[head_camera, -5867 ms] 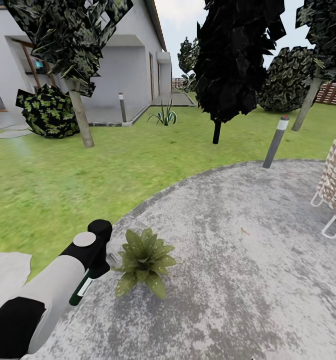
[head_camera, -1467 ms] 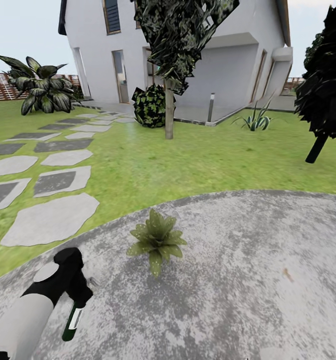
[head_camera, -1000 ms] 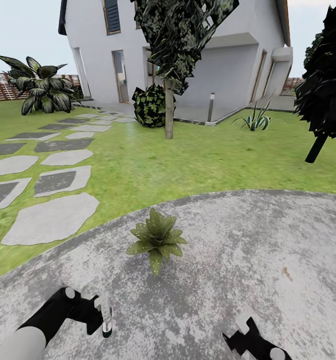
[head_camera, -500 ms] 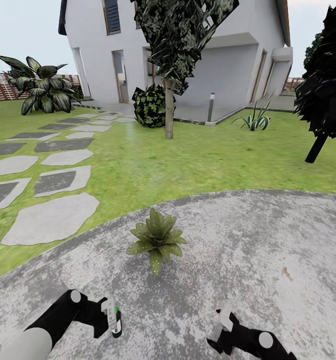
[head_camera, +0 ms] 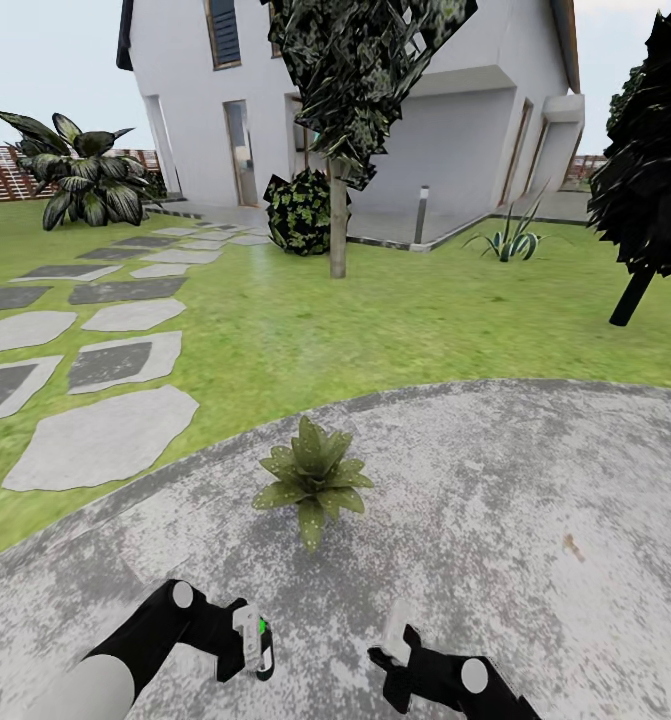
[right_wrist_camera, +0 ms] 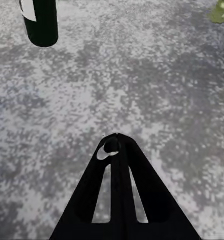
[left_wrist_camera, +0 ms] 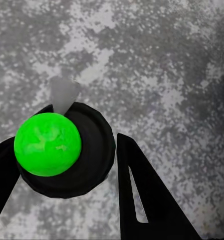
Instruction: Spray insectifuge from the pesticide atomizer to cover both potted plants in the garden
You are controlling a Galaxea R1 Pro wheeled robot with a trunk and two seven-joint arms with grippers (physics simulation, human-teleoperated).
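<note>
While we hold the pesticide atomizer [head_camera: 258, 647] in the left gripper [head_camera: 245, 645], one potted plant [head_camera: 313, 480] sits just ahead on the patio [head_camera: 535, 480].
Left fingers [left_wrist_camera: 142, 195] are clamped on the bottle body, seen end-on in the left wrist view with a bright green cap [left_wrist_camera: 47, 144] facing the camera. Right gripper [head_camera: 397, 640] hovers low beside it, fingers pressed together on nothing. We judge the bottle light, rigid and smooth-walled, so it could twist in the grip; mid-body hold below the top looks right, nozzle kept clear. Count: one atomizer, one potted plant in sight, two grippers. We'd aim the nozzle at the rosette next.
</note>
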